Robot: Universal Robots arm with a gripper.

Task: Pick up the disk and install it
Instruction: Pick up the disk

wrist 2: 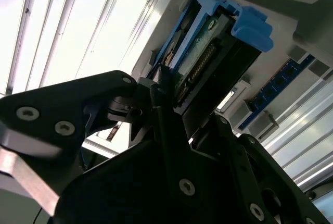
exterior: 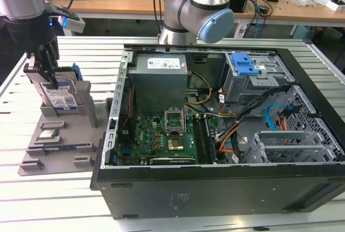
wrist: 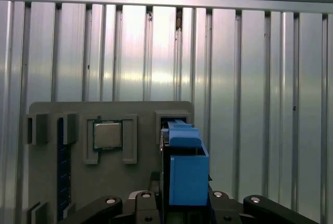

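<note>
Beside the open PC case (exterior: 215, 194), on the exterior view's left, a grey plastic fixture plate (exterior: 81, 148) lies flat on the slatted aluminium bench (exterior: 32, 205). An upright slot in the plate holds the disk (exterior: 60, 96) on edge, outside the case and near its side wall. It has a silver body w/ a white-and-blue label and blue plastic rails (wrist: 188, 182). Other pockets of the plate hold a square metal-capped processor chip (wrist: 107, 135), lying flat, and a narrow blue circuit strip (wrist 2: 278, 87) in a groove.

Inside the case, a green motherboard (exterior: 161, 135) lies on the floor. A grey metal power-supply box (exterior: 160, 65) sits against the far wall. Next to it is a metal drive cage w/ a ridged blue latch (exterior: 243, 63). Orange and blue cables (exterior: 269, 114) run below the cage.

The arm (exterior: 202, 5) comes down beside the case, and its wrist end hangs approx. vertical over the fixture. The gripper (exterior: 47, 70) points straight down and is clamped on the disk's upper edge, w/ one black finger (wrist 2: 160, 104) on each face. The disk's lower part sits in the slot.

Fingers are matt black w/ visible screw heads, and the bench slats are glossy and reflective.
</note>
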